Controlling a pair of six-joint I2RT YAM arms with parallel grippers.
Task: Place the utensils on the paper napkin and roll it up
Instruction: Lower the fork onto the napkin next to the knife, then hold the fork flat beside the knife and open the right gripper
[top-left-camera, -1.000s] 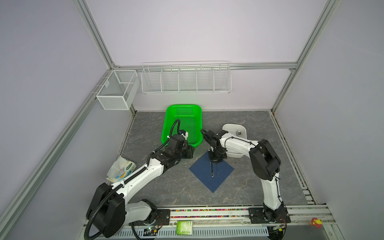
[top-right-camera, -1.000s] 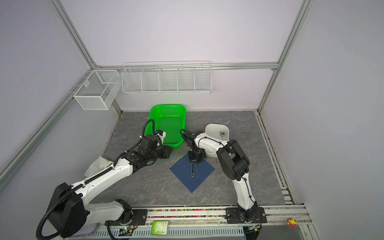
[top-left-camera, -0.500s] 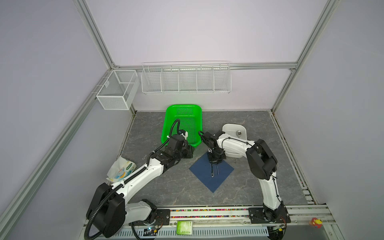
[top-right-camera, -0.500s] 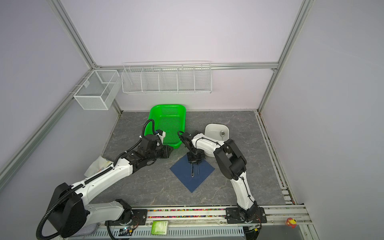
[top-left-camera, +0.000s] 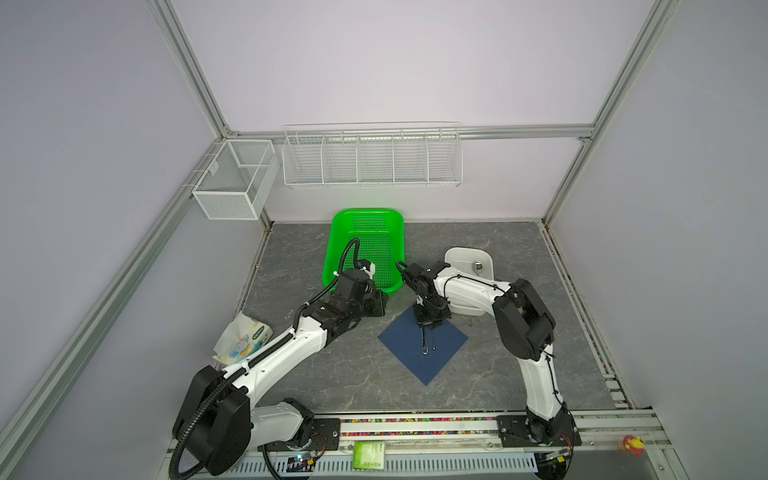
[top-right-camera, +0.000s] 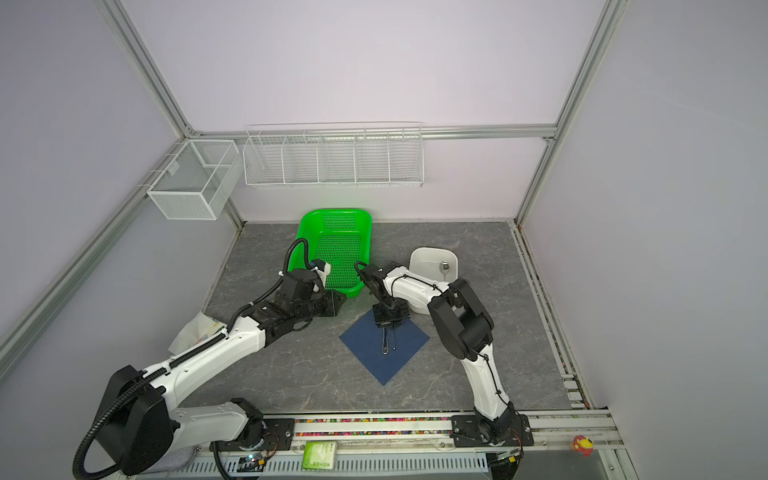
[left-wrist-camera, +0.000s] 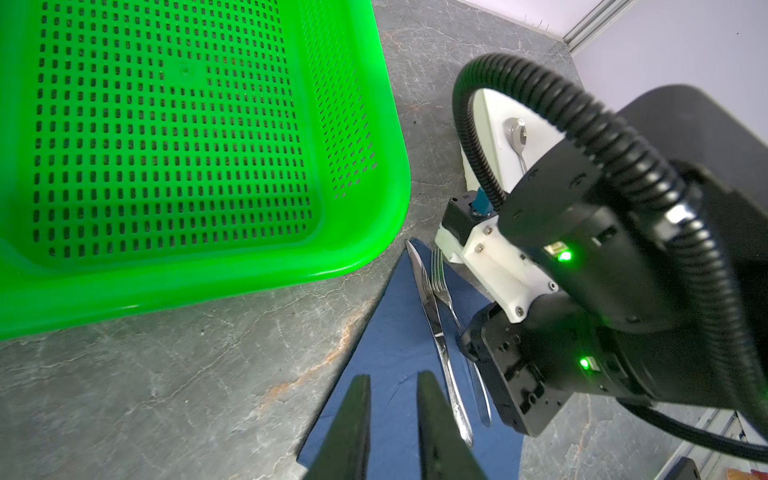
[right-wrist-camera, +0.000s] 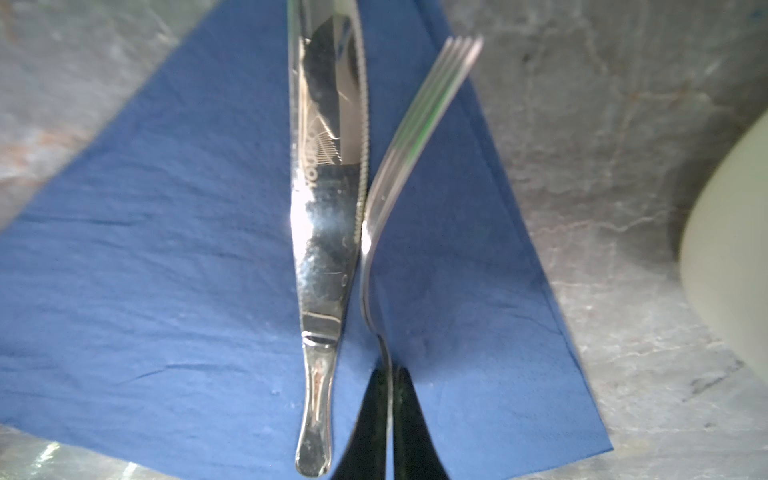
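**Knife and fork on the napkin, spoon in the dish**

At the far left of the grey marbled table (top-left-camera: 332, 374) lies a white tissue pack (top-left-camera: 243, 343) with a colourful print. It is partly under the left arm.

Further in stands the green perforated basket (top-left-camera: 368, 214). No utensil shows on the part of its floor that is in view.

Just off the basket's near corner is the left gripper (left-wrist-camera: 393, 378). Its two dark fingers stand a little apart with nothing between them. In the left wrist view they sit over the left part of the paper napkin (left-wrist-camera: 386, 353); they do not touch it.

The dark blue napkin (top-left-camera: 432, 365) lies flat and unrolled in the middle of the table, turned like a diamond in both top views.

Two utensils lie side by side along the napkin's middle:
- The knife (right-wrist-camera: 328, 208) is on the left and lies flat. Its tip reaches the napkin's far corner.
- The fork (right-wrist-camera: 399, 187) is just to its right. It is tipped up on its edge, and its neck touches the knife.

The right gripper (right-wrist-camera: 390, 407) points down over the napkin's far half. It is clamped on the fork's handle, which runs between its closed fingers.

To the right, beside the napkin, stands a white dish (top-left-camera: 457, 255). The spoon (top-left-camera: 478, 266) lies in it, apart from the other two utensils.
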